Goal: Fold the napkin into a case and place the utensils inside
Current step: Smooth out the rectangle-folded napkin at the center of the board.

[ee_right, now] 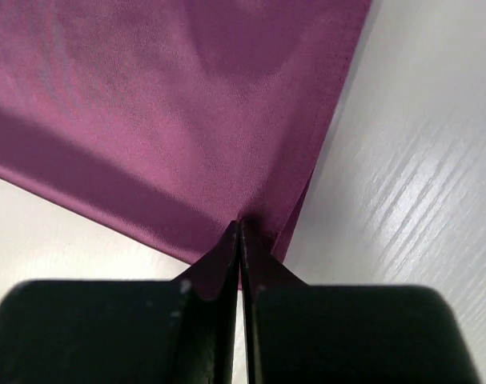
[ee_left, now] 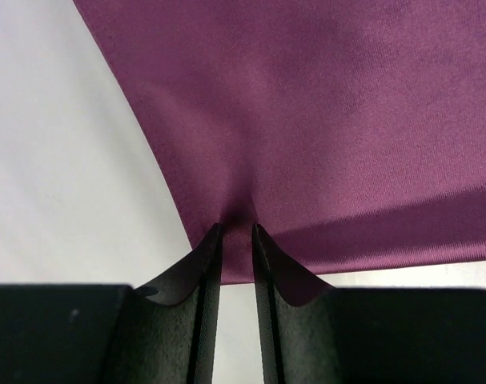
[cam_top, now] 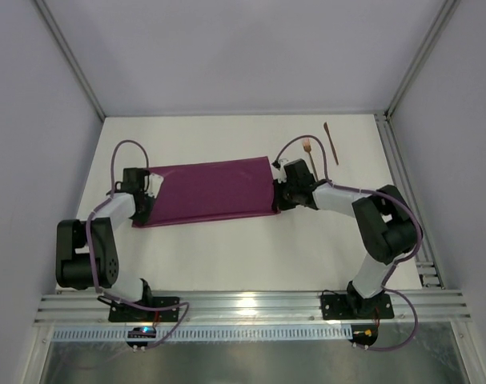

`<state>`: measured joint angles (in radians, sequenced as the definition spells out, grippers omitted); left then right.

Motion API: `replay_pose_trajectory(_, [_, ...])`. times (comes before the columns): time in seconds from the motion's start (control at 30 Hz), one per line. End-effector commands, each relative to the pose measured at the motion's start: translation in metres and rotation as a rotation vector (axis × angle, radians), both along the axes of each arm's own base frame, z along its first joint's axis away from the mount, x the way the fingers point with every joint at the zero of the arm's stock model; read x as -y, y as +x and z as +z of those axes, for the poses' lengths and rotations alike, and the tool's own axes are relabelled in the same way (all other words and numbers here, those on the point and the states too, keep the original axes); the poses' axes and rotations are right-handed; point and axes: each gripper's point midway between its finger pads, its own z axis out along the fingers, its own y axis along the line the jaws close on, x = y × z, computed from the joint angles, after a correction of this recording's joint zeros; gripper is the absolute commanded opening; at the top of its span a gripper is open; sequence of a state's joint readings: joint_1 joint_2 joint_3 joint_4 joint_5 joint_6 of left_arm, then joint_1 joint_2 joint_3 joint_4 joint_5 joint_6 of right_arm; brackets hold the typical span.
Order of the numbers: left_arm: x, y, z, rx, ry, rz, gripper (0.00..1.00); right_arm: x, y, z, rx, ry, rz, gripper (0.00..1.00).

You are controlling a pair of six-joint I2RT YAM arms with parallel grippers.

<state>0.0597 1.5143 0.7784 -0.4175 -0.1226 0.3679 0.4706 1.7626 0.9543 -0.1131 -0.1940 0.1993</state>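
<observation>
At nine and three o'clock of the napkin, left gripper and right gripper pinch its ends, jaws narrow; uneven lifting could slip these shallow bites.

A robot laboratory cell: a white bench closed in by plain pale walls, with aluminium rails at the bottom of the frame carrying two arms.
</observation>
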Motion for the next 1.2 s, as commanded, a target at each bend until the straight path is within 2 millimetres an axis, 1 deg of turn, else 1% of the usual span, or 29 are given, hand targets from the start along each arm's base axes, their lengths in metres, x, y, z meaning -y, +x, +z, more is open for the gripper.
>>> replay_pose_trajectory(0.0, [-0.016, -0.016, -0.014, -0.042, 0.086, 0.006, 0.23, 0.025, -0.018, -0.016, -0.055, -0.018, -0.082, 0.04])
replay_pose_trajectory(0.03, [-0.017, -0.016, -0.014, -0.039, 0.095, 0.0, 0.22, 0.031, -0.024, -0.02, -0.069, -0.023, -0.091, 0.04])
replay_pose_trajectory(0.1, [-0.018, -0.017, -0.014, -0.033, 0.103, 0.0, 0.22, 0.038, -0.025, -0.018, -0.062, -0.03, -0.105, 0.04])
replay_pose_trajectory(0.2, [-0.015, -0.014, -0.01, -0.009, 0.083, -0.006, 0.23, 0.042, -0.03, -0.019, -0.072, -0.04, -0.101, 0.04])
replay_pose_trajectory(0.23, [-0.013, -0.012, -0.003, 0.017, 0.075, -0.012, 0.24, 0.041, -0.03, -0.018, -0.071, -0.039, -0.097, 0.04])
replay_pose_trajectory(0.3, [-0.009, -0.008, 0.005, 0.045, 0.051, -0.024, 0.25, 0.041, -0.03, -0.01, -0.061, -0.037, -0.09, 0.04])
replay_pose_trajectory(0.33, [-0.006, -0.004, 0.015, 0.077, 0.038, -0.03, 0.25, 0.04, -0.028, -0.004, -0.048, -0.034, -0.086, 0.04])
replay_pose_trajectory(0.37, [-0.003, -0.003, 0.02, 0.09, 0.025, -0.041, 0.26, 0.041, -0.029, 0.0, -0.047, -0.035, -0.085, 0.04])
replay_pose_trajectory(0.4, [0.003, 0.002, 0.027, 0.114, -0.005, -0.059, 0.29, 0.04, -0.026, 0.01, -0.024, -0.022, -0.084, 0.07])
replay_pose_trajectory(0.43, [0.006, 0.002, 0.037, 0.139, -0.017, -0.067, 0.31, 0.037, -0.024, 0.018, -0.011, -0.011, -0.079, 0.09])
replay_pose_trajectory(0.5, [0.009, 0.004, 0.048, 0.165, -0.035, -0.075, 0.37, 0.036, -0.025, 0.026, -0.006, -0.002, -0.073, 0.15])
replay_pose_trajectory(0.53, [0.011, 0.004, 0.055, 0.175, -0.043, -0.075, 0.37, 0.034, -0.023, 0.034, 0.009, 0.013, -0.073, 0.2])
replay_pose_trajectory(0.6, [0.012, 0.003, 0.064, 0.199, -0.047, -0.074, 0.39, 0.03, -0.027, 0.04, 0.005, 0.043, -0.068, 0.24])
replay_pose_trajectory(0.7, [0.016, -0.006, 0.063, 0.186, -0.062, -0.09, 0.4, 0.032, -0.03, 0.044, 0.011, 0.051, -0.079, 0.27])
replay_pose_trajectory(0.73, [0.017, -0.008, 0.061, 0.178, -0.062, -0.108, 0.4, 0.035, -0.032, 0.042, 0.01, 0.043, -0.087, 0.27])
replay_pose_trajectory(0.77, [0.027, -0.015, 0.053, 0.154, -0.105, -0.144, 0.41, 0.037, -0.032, 0.041, 0.011, 0.034, -0.093, 0.29])
replay_pose_trajectory(0.83, [0.034, -0.022, 0.05, 0.141, -0.115, -0.19, 0.43, 0.04, -0.033, 0.037, 0.008, 0.017, -0.101, 0.31])
replay_pose_trajectory(0.87, [0.033, -0.028, 0.043, 0.119, -0.101, -0.216, 0.45, 0.04, -0.035, 0.033, -0.003, 0.013, -0.098, 0.33])
replay_pose_trajectory(0.93, [0.033, -0.029, 0.037, 0.114, -0.084, -0.244, 0.47, 0.04, -0.034, 0.028, -0.014, 0.009, -0.099, 0.34])
replay_pose_trajectory(0.97, [0.03, -0.033, 0.031, 0.094, -0.061, -0.259, 0.47, 0.041, -0.035, 0.022, -0.028, 0.0, -0.1, 0.35])
replay_pose_trajectory(1.0, [0.027, -0.03, 0.029, 0.097, -0.044, -0.263, 0.47, 0.042, -0.035, 0.018, -0.033, -0.011, -0.106, 0.35])
replay_pose_trajectory(1.07, [0.02, -0.03, 0.018, 0.066, -0.008, -0.258, 0.47, 0.044, -0.035, 0.011, -0.046, -0.026, -0.11, 0.35])
replay_pose_trajectory(1.1, [0.01, -0.031, 0.012, 0.049, 0.04, -0.233, 0.47, 0.045, -0.036, 0.007, -0.057, -0.033, -0.109, 0.35])
replay_pose_trajectory(1.13, [0.008, -0.027, 0.005, 0.041, 0.05, -0.227, 0.46, 0.043, -0.039, 0.004, -0.07, -0.026, -0.1, 0.35])
replay_pose_trajectory(1.17, [0.007, -0.026, 0.002, 0.032, 0.053, -0.218, 0.44, 0.041, -0.039, 0.003, -0.071, -0.014, -0.099, 0.35])
